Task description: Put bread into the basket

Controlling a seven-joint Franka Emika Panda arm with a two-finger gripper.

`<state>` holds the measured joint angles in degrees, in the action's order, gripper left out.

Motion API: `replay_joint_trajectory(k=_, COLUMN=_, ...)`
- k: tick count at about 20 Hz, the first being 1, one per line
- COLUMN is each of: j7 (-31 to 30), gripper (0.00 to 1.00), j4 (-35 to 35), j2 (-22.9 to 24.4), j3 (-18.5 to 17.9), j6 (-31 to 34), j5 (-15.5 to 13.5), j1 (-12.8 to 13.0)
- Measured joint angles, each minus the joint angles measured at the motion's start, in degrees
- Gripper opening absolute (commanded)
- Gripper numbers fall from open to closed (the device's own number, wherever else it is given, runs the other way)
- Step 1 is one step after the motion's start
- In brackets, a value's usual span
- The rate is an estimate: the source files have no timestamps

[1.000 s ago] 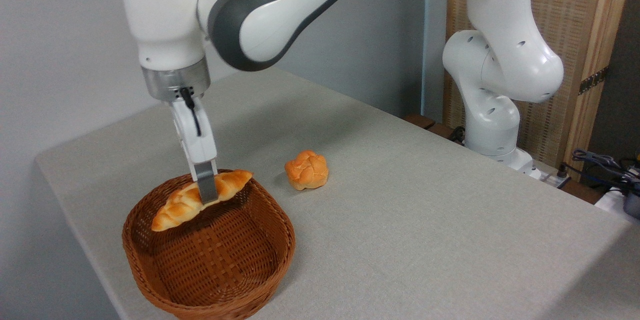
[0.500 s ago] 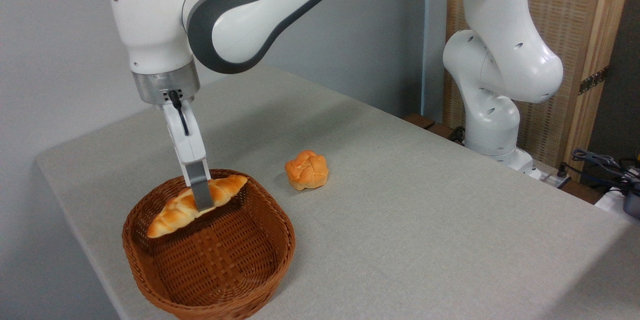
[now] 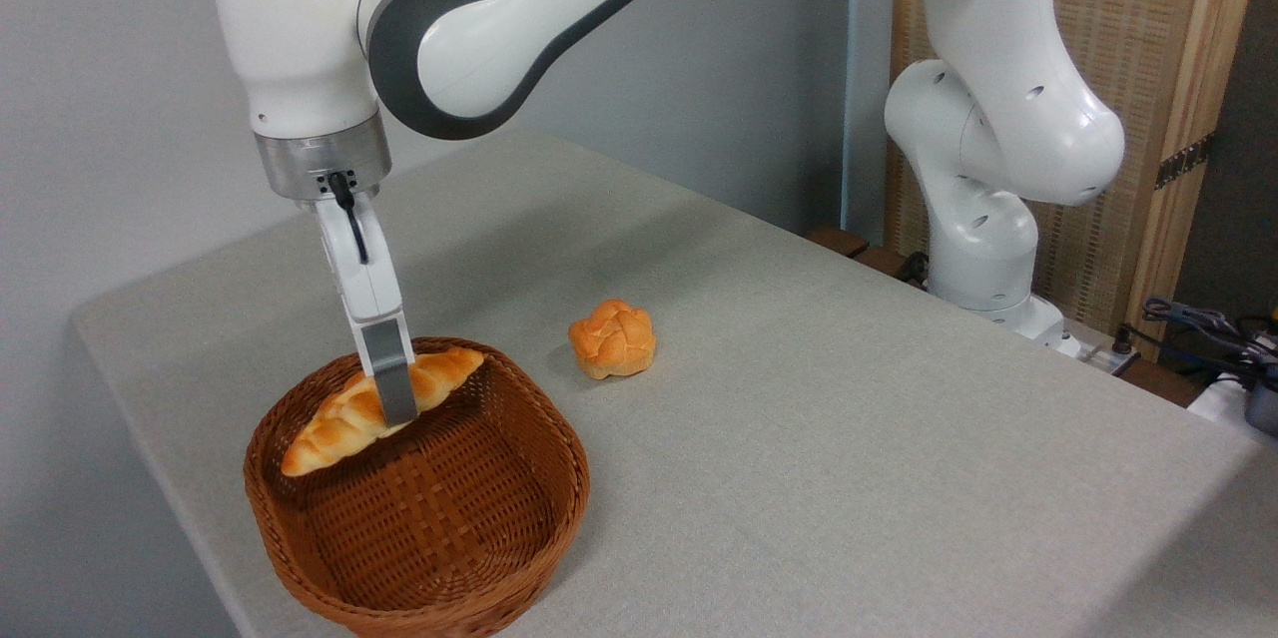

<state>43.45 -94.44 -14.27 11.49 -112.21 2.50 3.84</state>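
Bread (image 3: pixel 374 408), the long braided loaf, is over the back part of the basket (image 3: pixel 479 583), the gripper about its middle; the fingers are opening to let it go, the near one a grey blade across the crust. The loaf lies tilted, its lower pointed end dipping toward the basket's left wall, its higher end up near the far rim; whether either tip touches the wicker I cannot tell from where I stand, though the body looks clear of the woven floor.

From the one fixed camera, the basket sits at the near left corner of the desk (image 3: pixel 849 438), close to its front edge; a small round bun (image 3: pixel 612 337) rests on the desk just beyond the basket's far right side, apart from it and untouched; the arm's white base (image 3: pixel 983 249) stands at the desk's far right edge.

As I judge it, the task is nearly done, only the letting go, now under way, remains. What could spoil it: the loaf is long and aslant, so a release from this height may leave one end propped on the rim, or tip it out the back; a tip snagging the wall on the way down could also drag the light basket toward the desk's edge.
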Motion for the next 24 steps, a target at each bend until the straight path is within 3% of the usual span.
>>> replay_joint_trajectory(k=10, j7=0.0, gripper=1.0, j4=1.0, j2=0.1, j3=-0.2, j6=0.2, j5=0.0, j1=-0.1)
replay_joint_trajectory(k=13, j7=0.0, gripper=1.0, j4=2.4, j2=1.4, j3=-0.7, j6=3.4, j5=0.0, j1=-0.6)
replay_joint_trajectory(k=21, j7=-0.3, gripper=1.0, j4=2.5, j2=10.3, j3=-8.3, j6=13.8, j5=0.0, j1=-1.0)
replay_joint_trajectory(k=24, j7=-0.3, gripper=1.0, j4=-0.1, j2=14.1, j3=-10.4, j6=14.9, j5=0.0, j1=-1.1)
